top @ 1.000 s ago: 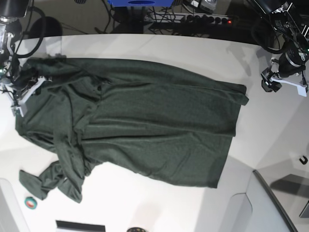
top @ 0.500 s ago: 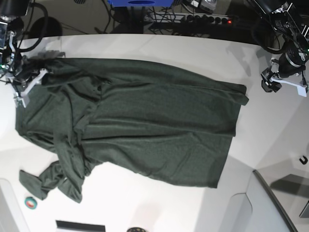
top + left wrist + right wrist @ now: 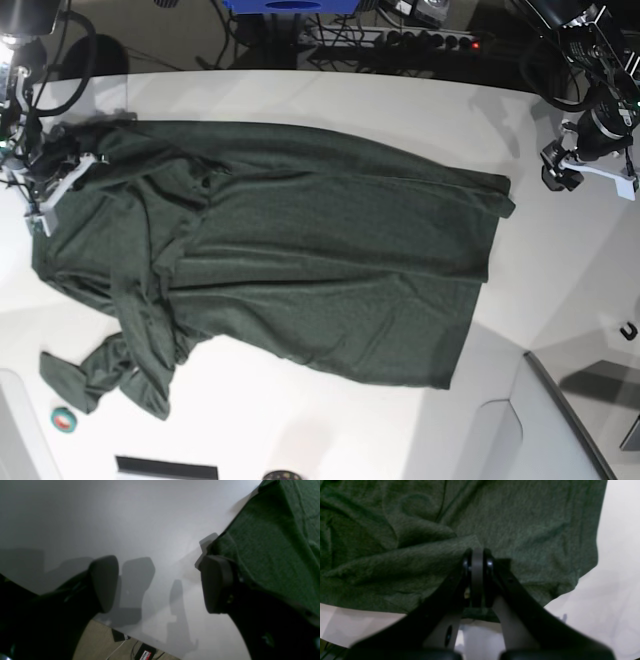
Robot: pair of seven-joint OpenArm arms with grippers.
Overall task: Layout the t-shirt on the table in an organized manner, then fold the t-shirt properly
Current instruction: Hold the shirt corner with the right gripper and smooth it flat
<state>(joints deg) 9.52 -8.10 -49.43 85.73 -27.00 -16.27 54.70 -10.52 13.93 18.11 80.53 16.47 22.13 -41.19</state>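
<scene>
We see the t-shirt (image 3: 290,255) spread across the middle of the table (image 3: 300,95), its long axis running side to side, one sleeve bunched near the front left corner. Our right gripper (image 3: 477,555) pinches cloth at the shirt's left end; our left gripper (image 3: 160,585) hangs spread, just off the opposite end.
</scene>
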